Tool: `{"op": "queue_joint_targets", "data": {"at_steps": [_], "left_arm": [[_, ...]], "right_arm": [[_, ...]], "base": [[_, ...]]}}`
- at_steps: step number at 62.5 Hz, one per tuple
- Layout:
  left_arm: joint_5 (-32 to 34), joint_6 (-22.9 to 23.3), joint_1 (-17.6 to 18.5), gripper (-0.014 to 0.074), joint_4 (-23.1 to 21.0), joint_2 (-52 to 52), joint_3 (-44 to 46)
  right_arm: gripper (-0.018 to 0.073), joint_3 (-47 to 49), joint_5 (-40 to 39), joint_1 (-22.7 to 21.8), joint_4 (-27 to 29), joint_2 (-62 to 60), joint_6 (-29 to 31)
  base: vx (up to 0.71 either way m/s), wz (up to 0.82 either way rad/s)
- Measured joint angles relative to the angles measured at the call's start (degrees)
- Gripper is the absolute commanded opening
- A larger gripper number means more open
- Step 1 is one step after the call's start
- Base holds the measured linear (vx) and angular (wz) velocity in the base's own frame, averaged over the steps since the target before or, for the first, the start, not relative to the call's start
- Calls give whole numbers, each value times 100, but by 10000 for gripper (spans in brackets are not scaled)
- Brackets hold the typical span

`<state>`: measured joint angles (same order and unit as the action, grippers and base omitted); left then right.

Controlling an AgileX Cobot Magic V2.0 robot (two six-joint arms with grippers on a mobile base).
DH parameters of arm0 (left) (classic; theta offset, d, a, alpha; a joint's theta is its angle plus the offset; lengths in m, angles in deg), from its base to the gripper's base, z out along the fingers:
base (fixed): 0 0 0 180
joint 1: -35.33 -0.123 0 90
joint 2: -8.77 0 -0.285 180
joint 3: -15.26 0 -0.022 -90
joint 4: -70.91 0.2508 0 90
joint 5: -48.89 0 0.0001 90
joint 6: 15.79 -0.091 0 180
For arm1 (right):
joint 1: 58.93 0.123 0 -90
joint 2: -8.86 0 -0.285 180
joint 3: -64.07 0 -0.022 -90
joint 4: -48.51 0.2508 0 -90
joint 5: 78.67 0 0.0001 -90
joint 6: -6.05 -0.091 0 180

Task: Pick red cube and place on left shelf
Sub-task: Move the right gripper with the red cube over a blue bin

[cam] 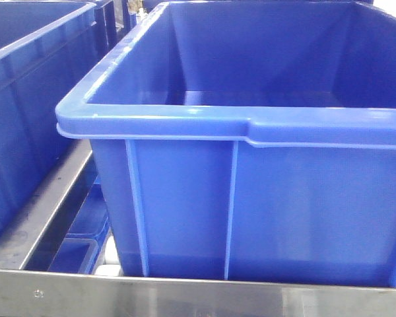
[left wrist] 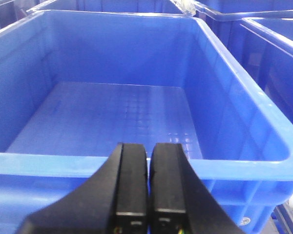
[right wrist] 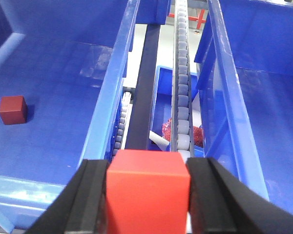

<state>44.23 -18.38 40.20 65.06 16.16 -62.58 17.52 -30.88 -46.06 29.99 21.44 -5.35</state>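
Nearest the right wrist camera, the right pincer (right wrist: 147, 171) was clamped on the red cube (right wrist: 147, 192). Its two matt black fingers (right wrist: 90, 195) pressed flat against opposite faces, opened only as wide as the cube itself. The cube was bright, plain-faced and sharp-edged, with a smooth, slightly glossy top. The left pincer (left wrist: 148, 152) had its black fingers drawn together with only a hairline gap, gripping nothing, and hung at the near rim of a crate (left wrist: 136, 117) with nothing in it.

The carry looked well along: the cube was up at the shelf (cam: 185, 297) and hung over the gap between two crates, not over a floor. The next move probably called for shifting sideways until a crate floor lay beneath, then lowering before the fingers parted. Released here, it could drop into the gap.

Beyond the cube, a roller track (right wrist: 181, 87) of pale plastic wheels ran away beside a dark flat rail (right wrist: 144, 87). The crates were glossy blue moulded plastic with thick rolled rims, ribbed walls and smooth, plain floors. The shelf's front rail was brushed steel. In the crate to the left lay a darker block (right wrist: 12, 109), well apart from the held cube.
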Motion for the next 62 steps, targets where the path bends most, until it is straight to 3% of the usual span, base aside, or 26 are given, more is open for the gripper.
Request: {"op": "queue_joint_targets", "data": {"at_steps": [20,28,49,62], "left_arm": [[0,0,0,101,0,0,0],[0,0,0,101,0,0,0],[0,0,0,101,0,0,0],[0,0,0,101,0,0,0]], "right_arm": [[119,0,-97,0,37,0,21],[119,245,-97,0,372,225,59],[119,2004,171,12,1986,3050,1140],[119,2747,372,272,2197,4706,1233]], "base": [[0,0],[0,0],[0,0],[0,0]]}}
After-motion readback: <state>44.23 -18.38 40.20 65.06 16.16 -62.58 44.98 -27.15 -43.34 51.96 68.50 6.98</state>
